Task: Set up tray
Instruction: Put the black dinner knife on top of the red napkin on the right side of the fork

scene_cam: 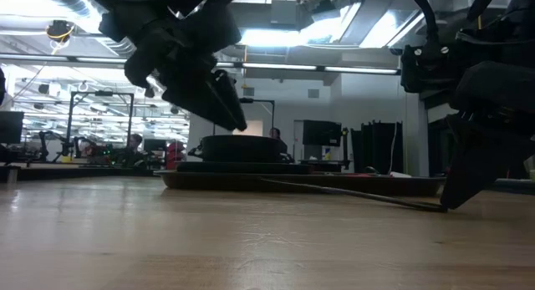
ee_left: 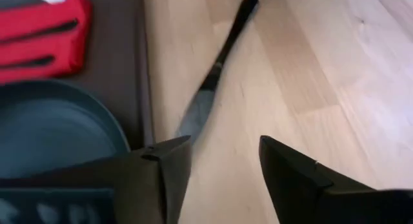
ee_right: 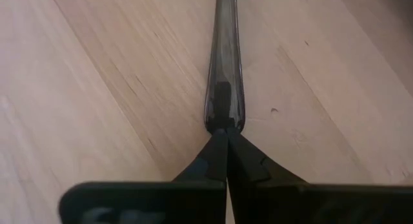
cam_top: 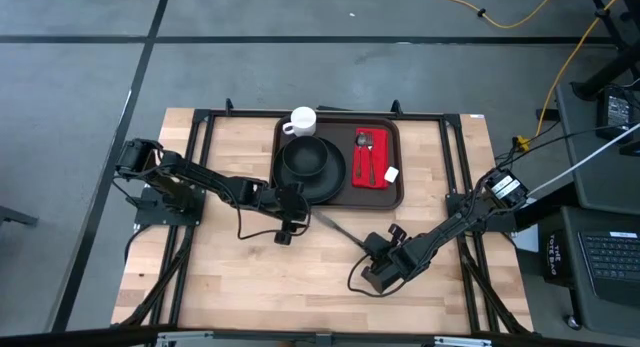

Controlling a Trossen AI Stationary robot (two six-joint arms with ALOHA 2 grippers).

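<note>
In the low view the tray (scene_cam: 301, 180) shows only as a thin dark edge. The small white thing (cam_top: 393, 174) on the napkin (cam_top: 371, 159) is too small to tell.

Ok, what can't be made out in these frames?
- Tray contents: low view is level, so the rim hides them.
- Knife blade end: cut off in the right wrist view.

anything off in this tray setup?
Yes: a knife is held just over the bare table, outside the tray, its tip near the tray's edge. The shut right claw is at its handle end; the open left claw hovers by the blade.
</note>
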